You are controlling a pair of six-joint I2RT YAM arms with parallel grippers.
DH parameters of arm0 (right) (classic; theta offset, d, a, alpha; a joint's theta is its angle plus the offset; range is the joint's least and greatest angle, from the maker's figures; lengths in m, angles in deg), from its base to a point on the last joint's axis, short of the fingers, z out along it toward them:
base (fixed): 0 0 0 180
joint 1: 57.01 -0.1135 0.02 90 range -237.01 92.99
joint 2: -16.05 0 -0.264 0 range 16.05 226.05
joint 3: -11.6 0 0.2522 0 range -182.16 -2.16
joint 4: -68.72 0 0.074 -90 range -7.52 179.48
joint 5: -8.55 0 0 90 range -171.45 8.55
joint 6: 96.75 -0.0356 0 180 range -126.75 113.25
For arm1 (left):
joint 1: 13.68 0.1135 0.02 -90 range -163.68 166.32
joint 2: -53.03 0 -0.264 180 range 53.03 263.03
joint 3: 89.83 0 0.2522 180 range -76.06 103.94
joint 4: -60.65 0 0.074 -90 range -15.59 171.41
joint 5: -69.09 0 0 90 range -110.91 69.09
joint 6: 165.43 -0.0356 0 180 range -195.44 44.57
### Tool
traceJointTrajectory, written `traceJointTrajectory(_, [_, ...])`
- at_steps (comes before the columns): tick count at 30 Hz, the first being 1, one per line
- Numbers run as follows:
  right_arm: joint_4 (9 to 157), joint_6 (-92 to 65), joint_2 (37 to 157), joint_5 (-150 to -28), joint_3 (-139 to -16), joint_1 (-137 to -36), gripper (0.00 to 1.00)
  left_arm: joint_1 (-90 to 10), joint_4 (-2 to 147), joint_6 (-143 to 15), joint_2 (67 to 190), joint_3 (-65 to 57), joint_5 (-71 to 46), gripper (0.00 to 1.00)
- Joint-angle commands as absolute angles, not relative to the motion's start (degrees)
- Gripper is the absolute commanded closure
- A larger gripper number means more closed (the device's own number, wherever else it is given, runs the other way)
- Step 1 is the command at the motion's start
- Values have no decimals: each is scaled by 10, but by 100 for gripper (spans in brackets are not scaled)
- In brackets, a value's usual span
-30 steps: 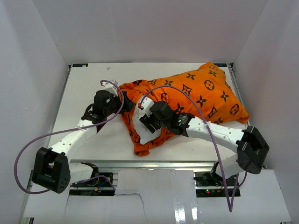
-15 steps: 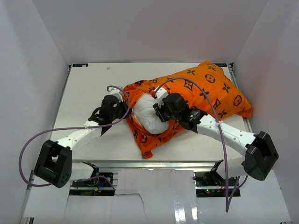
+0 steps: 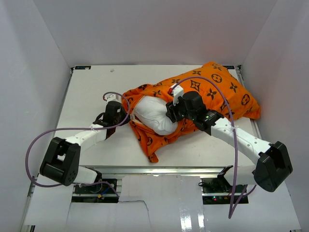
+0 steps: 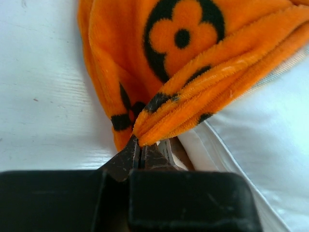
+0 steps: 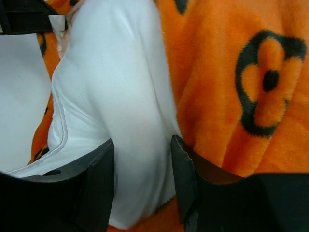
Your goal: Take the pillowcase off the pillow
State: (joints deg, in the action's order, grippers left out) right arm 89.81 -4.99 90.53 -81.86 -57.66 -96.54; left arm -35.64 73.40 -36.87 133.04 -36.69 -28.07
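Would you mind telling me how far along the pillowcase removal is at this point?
Done: one end of the white pillow bulges out of the pillowcase opening. In hand: the left gripper is pinched shut on the orange hem, and the right gripper is opening around a fold of the exposed pillow. Left: most of the pillow sits inside the cover, so the two must be pulled apart.

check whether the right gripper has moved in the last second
Yes: the right gripper has gone rightward and away from the white table's near edge, opening around the plump white pillow.
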Motion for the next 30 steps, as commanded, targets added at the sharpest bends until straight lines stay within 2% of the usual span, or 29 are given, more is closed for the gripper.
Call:
traceJointTrajectory(1, [929, -11, 876, -762, -619, -1002, 47, -332, 704, -373, 1298, -406, -268, 100])
traceJointTrajectory(4, [963, 3, 886, -721, -709, -1091, 29, -332, 694, -366, 1294, -405, -237, 100])
traceJointTrajectory(7, [981, 29, 942, -688, -789, -1153, 23, -331, 688, -363, 1294, -406, -223, 100])
traceJointTrajectory(11, [970, 69, 1012, -636, -814, -1186, 18, -331, 687, -362, 1291, -408, -221, 100])
traceJointTrajectory(18, [849, 120, 1074, -613, -721, -1192, 8, -318, 689, -341, 1301, -409, -210, 100])
traceJointTrajectory(21, [811, 130, 1129, -576, -703, -1184, 6, -300, 678, -323, 1293, -425, -179, 100])
traceJointTrajectory(26, [842, 114, 1237, -537, -744, -1159, 7, -290, 697, -317, 1255, -433, -193, 100])
traceJointTrajectory(28, [844, 89, 1256, -523, -757, -1148, 21, -289, 703, -317, 1239, -432, -200, 100])
traceJointTrajectory(29, [867, 77, 1275, -502, -769, -1143, 36, -288, 708, -317, 1227, -431, -200, 100])
traceJointTrajectory(30, [884, 66, 1281, -500, -795, -1131, 60, -287, 710, -315, 1222, -430, -222, 100])
